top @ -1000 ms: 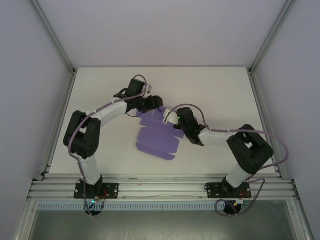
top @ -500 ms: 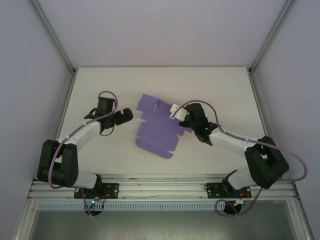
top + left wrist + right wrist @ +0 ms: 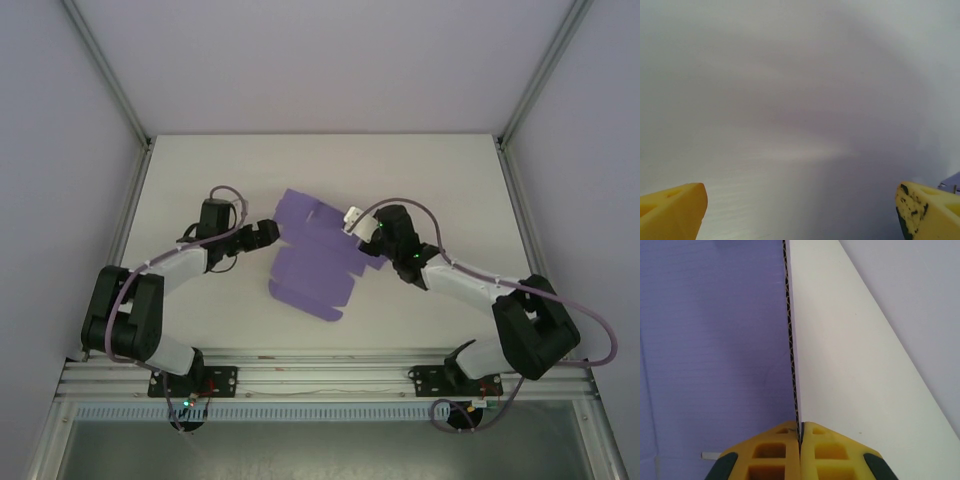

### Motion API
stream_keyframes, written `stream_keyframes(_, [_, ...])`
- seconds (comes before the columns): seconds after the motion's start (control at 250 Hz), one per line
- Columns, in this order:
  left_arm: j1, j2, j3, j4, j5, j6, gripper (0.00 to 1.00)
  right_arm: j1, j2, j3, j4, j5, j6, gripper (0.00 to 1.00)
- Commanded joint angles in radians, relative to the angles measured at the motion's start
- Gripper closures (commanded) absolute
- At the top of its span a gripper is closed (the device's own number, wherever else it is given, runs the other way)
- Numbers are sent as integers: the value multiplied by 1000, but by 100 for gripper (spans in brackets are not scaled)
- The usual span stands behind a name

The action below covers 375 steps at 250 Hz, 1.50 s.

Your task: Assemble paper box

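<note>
Paper box (image 3: 305, 265): flat purple card (corrugated)

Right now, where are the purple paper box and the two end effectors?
paper box (image 3: 308, 272): top view, middle of flat sheet.
left end effector (image 3: 270, 234): top view, between its fingertips.
right end effector (image 3: 800, 429): right wrist view, between its fingertips.
</note>
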Motion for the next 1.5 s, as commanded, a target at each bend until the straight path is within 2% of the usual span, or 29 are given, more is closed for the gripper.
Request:
stream_keyframes(0.0, [-8,-16,-42,155,151,4,4,-2,-8,21,63,-29,72,100])
stream_keyframes(0.208, [-35,-3,-51,236,234,-3,4,-2,13,26,94,-48,128,100])
stream_keyframes(0.324, [-56,-8,-65,266,236,-10,5,-7,25,52,69,-31,173,100])
stream_keyframes(0.42, [-58,-12,-82,297,234,-25,5,-25,23,62,48,-84,230,100])
stream_keyframes(0.552, [-64,4,-84,309,254,-37,11,-54,16,71,30,-141,300,100])
stream_keyframes(0.636, [-65,-10,-96,300,235,-37,15,-74,10,74,8,-148,324,100])
stream_keyframes(0.787, [-59,-60,-120,208,119,-22,19,-110,3,80,-27,-196,355,100])
stream_keyframes(0.995, [-55,-39,-111,258,174,-41,19,-110,15,107,-106,-266,327,100])
stream_keyframes(1.131, [-52,-66,-72,191,126,16,20,-110,11,99,-125,-265,300,100])
stream_keyframes(1.271, [-53,-159,-17,53,-19,158,7,-110,20,116,-177,-270,278,100])
stream_keyframes(1.347, [-52,-176,26,14,-67,205,5,-110,26,123,-185,-292,274,100])
stream_keyframes(1.423, [-52,-151,88,-43,-56,246,7,-110,30,128,-184,-301,273,100])
stream_keyframes(1.495, [-51,-109,126,-58,3,274,13,-110,34,137,-193,-305,274,100])
